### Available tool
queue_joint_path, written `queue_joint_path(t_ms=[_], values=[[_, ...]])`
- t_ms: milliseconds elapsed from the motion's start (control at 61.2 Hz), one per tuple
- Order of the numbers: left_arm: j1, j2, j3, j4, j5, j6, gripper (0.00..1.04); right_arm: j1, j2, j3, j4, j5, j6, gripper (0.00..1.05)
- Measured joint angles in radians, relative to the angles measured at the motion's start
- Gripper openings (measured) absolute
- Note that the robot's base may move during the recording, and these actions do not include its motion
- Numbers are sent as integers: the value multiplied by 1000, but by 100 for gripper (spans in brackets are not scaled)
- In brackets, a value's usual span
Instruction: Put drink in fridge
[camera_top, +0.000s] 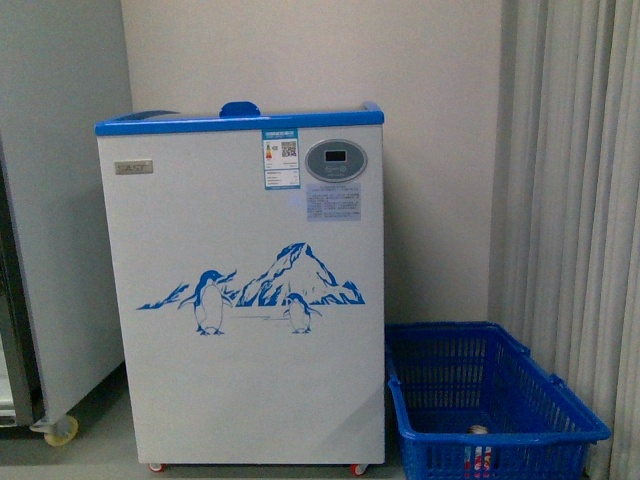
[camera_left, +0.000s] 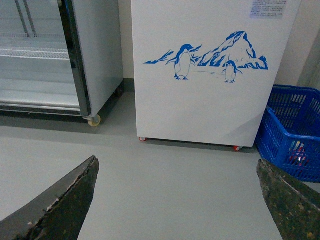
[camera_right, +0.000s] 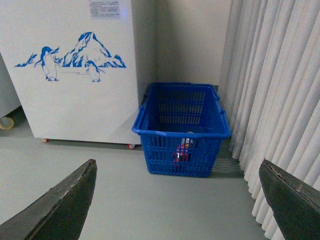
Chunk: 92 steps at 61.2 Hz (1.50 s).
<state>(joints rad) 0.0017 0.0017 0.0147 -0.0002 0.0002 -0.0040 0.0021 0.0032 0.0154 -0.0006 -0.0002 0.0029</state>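
The drink (camera_right: 184, 150) was spotted down inside the blue basket (camera_right: 165, 133), which was parked on the floor just beside the fridge (camera_top: 240, 380). It was well ahead of both grippers and touched by neither. The right gripper (camera_right: 177, 164) was spread wide with nothing in it, and the left gripper (camera_left: 176, 165) was held the same way.
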Motion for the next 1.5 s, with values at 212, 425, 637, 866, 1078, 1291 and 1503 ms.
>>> queue_joint_path(t_ms=[212,425,637,866,1078,1291,1503], values=[[0,0,0,0,0,0,97,0,0,0,0,0,0,97],[0,0,0,0,0,0,97,0,0,0,0,0,0,97],[0,0,0,0,0,0,97,0,0,0,0,0,0,97],[0,0,0,0,0,0,97,0,0,0,0,0,0,97],[0,0,0,0,1,0,97,0,0,0,0,0,0,97],[0,0,0,0,0,0,97,0,0,0,0,0,0,97],[0,0,0,0,1,0,97,0,0,0,0,0,0,97]])
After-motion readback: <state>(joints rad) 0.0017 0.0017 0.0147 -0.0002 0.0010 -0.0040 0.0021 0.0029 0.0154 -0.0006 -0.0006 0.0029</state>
